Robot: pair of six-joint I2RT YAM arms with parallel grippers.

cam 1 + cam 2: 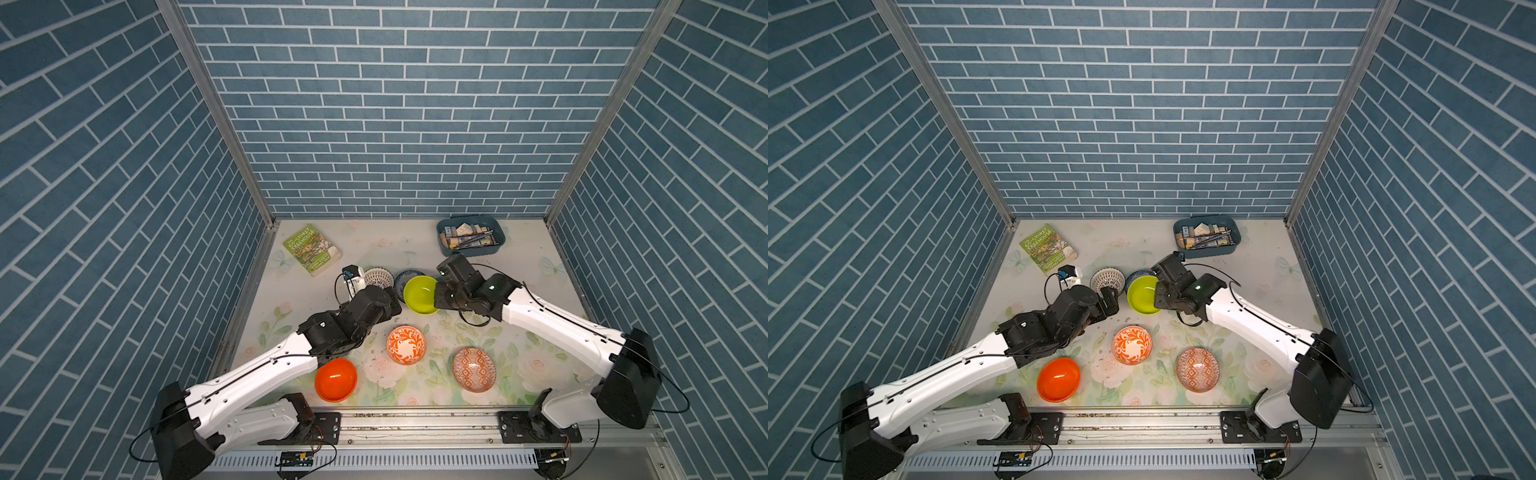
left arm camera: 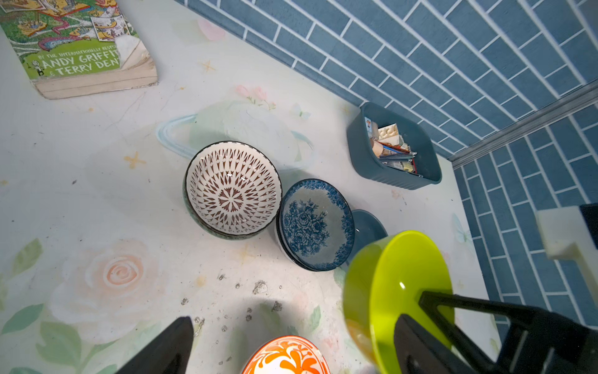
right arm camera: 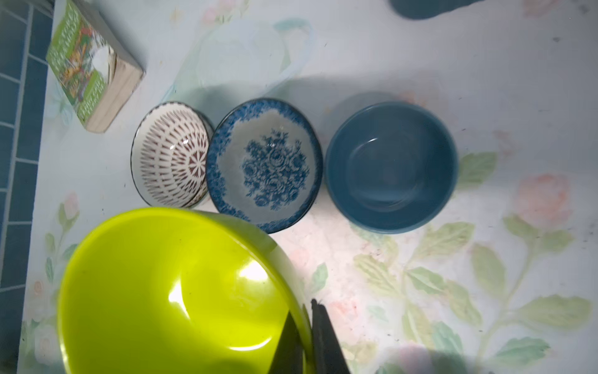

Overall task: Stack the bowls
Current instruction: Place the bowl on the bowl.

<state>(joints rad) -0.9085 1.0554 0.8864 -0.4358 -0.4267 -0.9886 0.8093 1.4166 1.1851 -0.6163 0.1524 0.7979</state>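
I read the right pincer (image 3: 307,327) as clamped hard on the rim of the lime bowl (image 3: 168,291), one side inside the wall and one outside. The bowl hangs tilted from it.

Left pincer (image 2: 304,309) is spread wide with nothing in it. One finger (image 2: 427,343) sits right at the lime bowl's wall; I can't tell if it touches.

Ahead of the right pincer's tips, three stand in a row on the surface (image 1: 374,245):
- plain blue bowl (image 3: 391,166)
- blue-floral bowl (image 3: 263,165), just beside it
- white lattice bowl (image 3: 171,155), rim to rim with the floral one on its far side

From the left wrist I see a second rim under both the lattice and the floral, so each looks nested in another bowl.

Back toward the arm bases:
- swirl-patterned orange bowl (image 1: 406,345), near the left pincer
- diamond-patterned orange bowl (image 1: 473,370), further back on the right pincer's side
- plain orange bowl (image 1: 336,379), tucked beside the left forearm

All three are upright and well apart.

Beyond the left pincer, off to its outer side, lies a book (image 1: 311,249). Beyond the right pincer, by the back wall, is a blue tray (image 1: 498,245) of pencils.
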